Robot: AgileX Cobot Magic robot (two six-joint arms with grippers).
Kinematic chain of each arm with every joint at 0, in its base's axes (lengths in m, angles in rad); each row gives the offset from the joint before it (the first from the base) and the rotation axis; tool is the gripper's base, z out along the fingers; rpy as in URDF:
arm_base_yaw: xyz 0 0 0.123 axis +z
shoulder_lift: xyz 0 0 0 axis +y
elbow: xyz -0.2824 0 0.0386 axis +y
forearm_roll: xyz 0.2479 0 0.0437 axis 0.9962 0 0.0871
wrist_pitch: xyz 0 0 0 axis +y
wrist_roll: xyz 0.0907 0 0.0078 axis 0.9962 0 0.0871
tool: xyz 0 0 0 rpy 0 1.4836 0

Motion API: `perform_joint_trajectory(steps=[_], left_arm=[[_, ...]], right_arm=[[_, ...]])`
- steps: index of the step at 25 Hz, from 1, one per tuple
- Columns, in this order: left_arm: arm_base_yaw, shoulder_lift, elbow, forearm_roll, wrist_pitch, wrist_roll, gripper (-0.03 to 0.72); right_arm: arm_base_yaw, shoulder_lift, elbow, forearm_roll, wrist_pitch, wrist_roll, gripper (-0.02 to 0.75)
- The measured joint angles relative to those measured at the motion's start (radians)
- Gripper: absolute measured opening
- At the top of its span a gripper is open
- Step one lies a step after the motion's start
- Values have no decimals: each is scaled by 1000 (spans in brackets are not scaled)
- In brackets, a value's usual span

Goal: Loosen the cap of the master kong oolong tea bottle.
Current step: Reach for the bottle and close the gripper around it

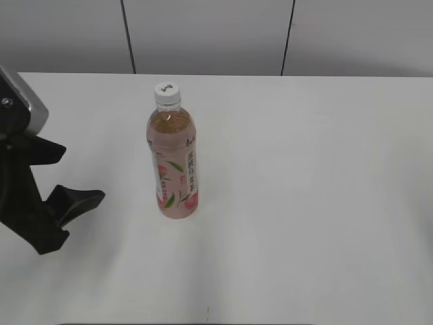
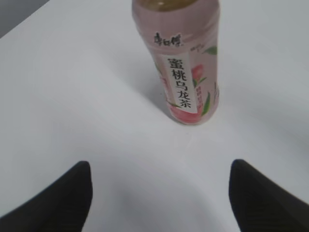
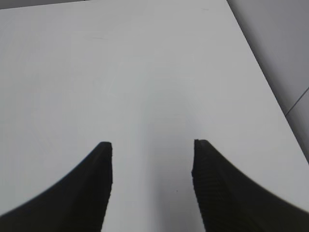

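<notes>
The master kong oolong tea bottle (image 1: 173,162) stands upright at three o'clock from the nearer left hand (image 1: 74,177), whose fingers are spread and empty.

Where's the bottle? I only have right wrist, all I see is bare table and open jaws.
Observer: Standing upright left of centre on the table, per the exterior view: the master kong oolong tea bottle, nothing touching it.
Operator: Cap on?
Observer: Yes, the white cap sits on the neck. The left wrist view cuts it off, so only the exterior view shows it.
Operator: Left arm near it?
Observer: The left gripper faces the bottle with jaws wide open, short of it and gripping nothing. In the exterior view it sits at the left edge, bare table between it and the bottle.
</notes>
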Motion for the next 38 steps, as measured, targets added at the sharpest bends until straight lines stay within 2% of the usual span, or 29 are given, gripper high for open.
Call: perform_joint_trajectory(steps=[5,7,32,34,35,36,38], left_arm=[[-12,1,43,-257,-153,0,529],[-21,1,58,-282,-198,0,529],[-28,-63,71,-280,-249,-1,529],[-28,-63,71,-252,-242,-40,529],[-30,-63,71,-186,-239,-102,529],[-30,-63,71,-78,-239,-219,529],[-30,-63,71,175,-256,-528,529]], right_arm=[[0,0,0,0,-3,0,407],[0,0,0,1,-3,0,407],[0,0,0,1,-8,0,407],[0,0,0,1,-8,0,407],[0,0,0,1,-8,0,407],[0,0,0,1,-8,0,407],[0,0,0,1,-8,0,407]])
